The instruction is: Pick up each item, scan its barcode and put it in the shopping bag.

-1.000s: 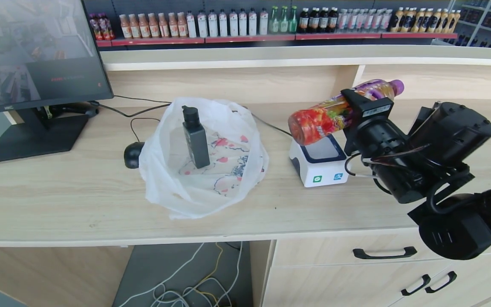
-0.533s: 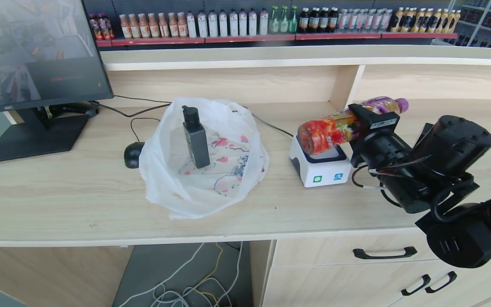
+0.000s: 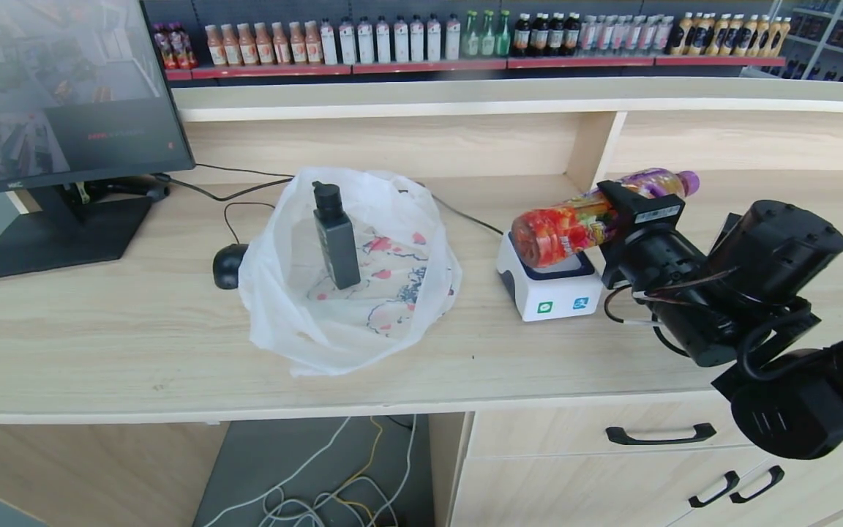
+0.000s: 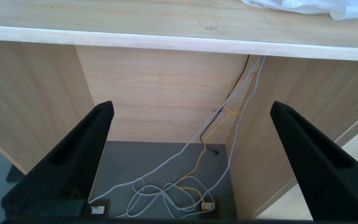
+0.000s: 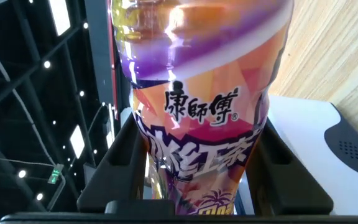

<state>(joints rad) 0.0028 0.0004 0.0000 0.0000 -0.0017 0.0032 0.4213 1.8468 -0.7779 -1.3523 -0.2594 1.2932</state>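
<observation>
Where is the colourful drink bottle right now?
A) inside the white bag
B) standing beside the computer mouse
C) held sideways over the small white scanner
C: the bottle is held on its side over the white scanner, outside the bag.

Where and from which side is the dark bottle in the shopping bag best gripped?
Probably the upper body of the dark bottle, below its cap, coming from above through the open mouth of the shopping bag: it stands nearly upright, and the bag's walls surround it.
</observation>
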